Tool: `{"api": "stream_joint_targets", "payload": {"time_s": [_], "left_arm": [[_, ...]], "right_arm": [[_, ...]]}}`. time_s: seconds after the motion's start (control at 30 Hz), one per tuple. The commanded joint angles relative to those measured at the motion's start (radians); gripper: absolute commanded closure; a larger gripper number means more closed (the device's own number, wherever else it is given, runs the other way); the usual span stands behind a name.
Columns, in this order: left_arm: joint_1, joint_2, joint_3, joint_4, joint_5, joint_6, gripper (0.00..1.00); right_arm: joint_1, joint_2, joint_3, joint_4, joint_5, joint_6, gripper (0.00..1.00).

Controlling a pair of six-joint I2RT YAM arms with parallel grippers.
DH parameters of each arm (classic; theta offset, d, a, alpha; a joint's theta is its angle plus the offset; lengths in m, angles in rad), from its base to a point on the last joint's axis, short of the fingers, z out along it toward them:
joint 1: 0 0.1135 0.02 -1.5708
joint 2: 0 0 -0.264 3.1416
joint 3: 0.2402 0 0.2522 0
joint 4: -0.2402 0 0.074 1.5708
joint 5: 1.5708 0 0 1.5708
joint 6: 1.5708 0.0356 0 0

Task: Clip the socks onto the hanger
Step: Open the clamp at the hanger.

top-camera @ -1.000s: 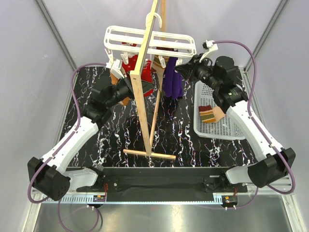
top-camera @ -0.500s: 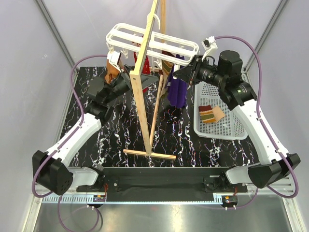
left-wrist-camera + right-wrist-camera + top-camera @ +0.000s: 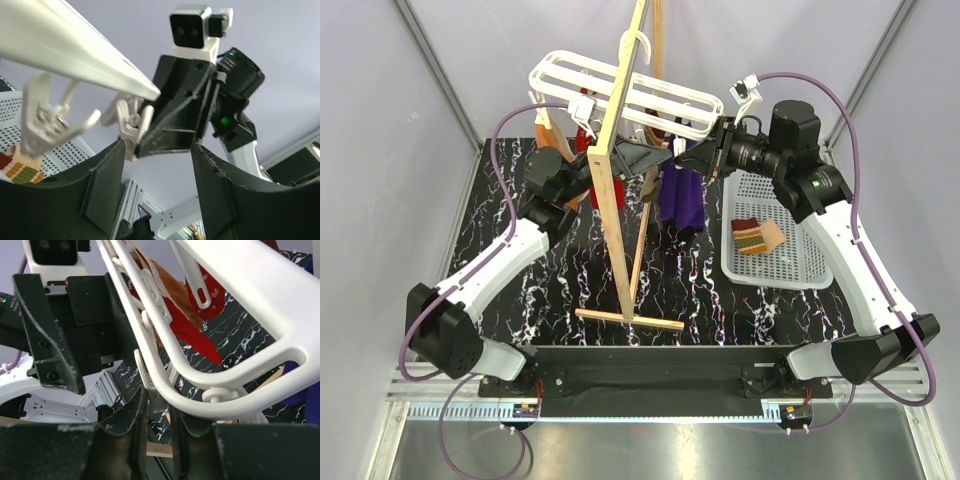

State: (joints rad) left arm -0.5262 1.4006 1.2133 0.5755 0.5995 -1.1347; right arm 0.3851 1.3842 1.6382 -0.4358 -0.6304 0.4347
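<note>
Your hanger [image 3: 620, 88] hung by its hook from the wooden stand [image 3: 610, 200], high over the far part of the table [image 3: 720, 300]. A red sock [image 3: 197, 327] and a purple sock [image 3: 680, 195] dangled below it. One striped sock [image 3: 748, 237] lay in the white basket [image 3: 790, 265] on the right (clipped to nothing). Your right gripper [image 3: 157, 407] was clenched on a white peg [image 3: 132, 125] under the frame's right half. Your left gripper [image 3: 157, 145], coming in from the left past the stand, had its jaws spread wide and grasped nothing.
</note>
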Motion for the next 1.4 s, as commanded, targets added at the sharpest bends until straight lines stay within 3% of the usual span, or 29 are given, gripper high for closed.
{"api": "stream_joint_targets", "payload": {"time_s": [0.0,0.2,0.57,0.77,0.8,0.93,0.97,1.03,1.17,1.2,1.3,1.37], "left_arm": [[-0.003,0.027,0.066,0.044,-0.036,0.013,0.4],[-0.014,0.067,0.083,0.09,-0.064,0.007,0.42],[-0.018,0.126,0.138,0.012,-0.069,-0.005,0.43],[-0.02,0.164,0.126,0.13,-0.058,-0.088,0.47],[-0.02,0.169,0.121,0.153,-0.056,-0.102,0.49],[-0.018,0.187,0.127,0.187,-0.046,-0.145,0.77],[-0.02,0.19,0.126,0.19,-0.047,-0.148,0.9],[-0.018,0.193,0.127,0.196,-0.049,-0.155,1.0],[-0.02,0.173,0.135,0.109,-0.066,-0.119,1.0],[-0.02,0.167,0.134,0.087,-0.072,-0.108,1.0],[-0.018,0.141,0.13,0.008,-0.113,-0.07,1.0],[-0.021,0.123,0.147,-0.095,-0.135,-0.019,1.0]], "right_arm": [[0.008,0.01,0.032,-0.037,-0.109,-0.011,1.0],[0.008,0.009,0.029,-0.027,-0.115,-0.014,1.0],[0.008,0.003,0.012,-0.004,-0.089,-0.01,1.0],[0.008,0.012,0.012,-0.009,-0.091,-0.016,1.0],[0.009,0.015,0.012,-0.011,-0.091,-0.017,1.0],[0.008,0.016,0.011,-0.017,-0.083,-0.024,1.0],[0.008,0.016,0.011,-0.021,-0.084,-0.028,1.0],[0.008,0.018,0.014,-0.03,-0.08,-0.031,1.0],[0.008,0.001,0.018,-0.116,0.007,-0.063,0.68],[0.008,-0.007,0.017,-0.138,0.035,-0.073,0.5],[0.008,-0.062,0.002,-0.243,0.21,-0.102,0.32],[0.008,-0.12,-0.027,-0.318,0.376,-0.119,0.3]]}}
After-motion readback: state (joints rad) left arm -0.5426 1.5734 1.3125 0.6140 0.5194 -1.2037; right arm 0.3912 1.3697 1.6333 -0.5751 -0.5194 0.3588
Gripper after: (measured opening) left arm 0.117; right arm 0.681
